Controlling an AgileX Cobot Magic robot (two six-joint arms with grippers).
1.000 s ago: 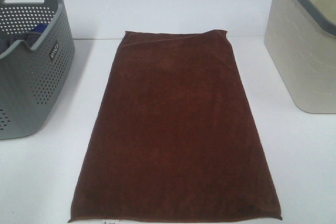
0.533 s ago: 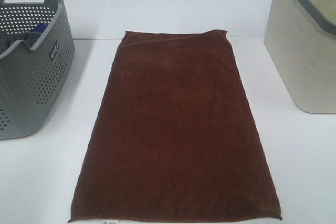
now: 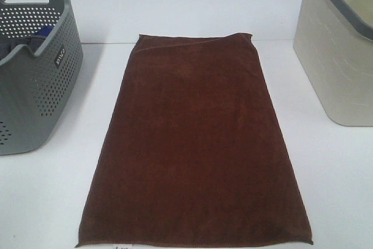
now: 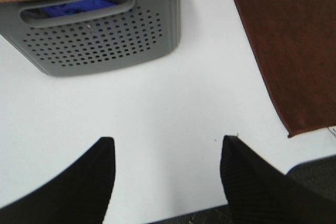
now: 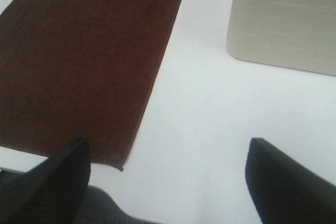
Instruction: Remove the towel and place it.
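Note:
The dark reddish-brown towel [image 3: 195, 144] lies spread flat on the white table [image 3: 338, 173], its long side running from the front edge to the back. It also shows in the left wrist view [image 4: 291, 40] and in the right wrist view [image 5: 84, 61]. Neither gripper shows in the high view. My left gripper [image 4: 165, 174] is open and empty above the table's front edge, left of the towel's near corner. My right gripper [image 5: 168, 177] is open and empty above the front edge, right of the towel's other near corner.
A grey perforated basket [image 3: 35, 68] holding a blue cloth [image 4: 79, 8] stands at the left. A beige bin [image 3: 341, 51] with a grey rim stands at the right. Bare white table lies between the towel and each container.

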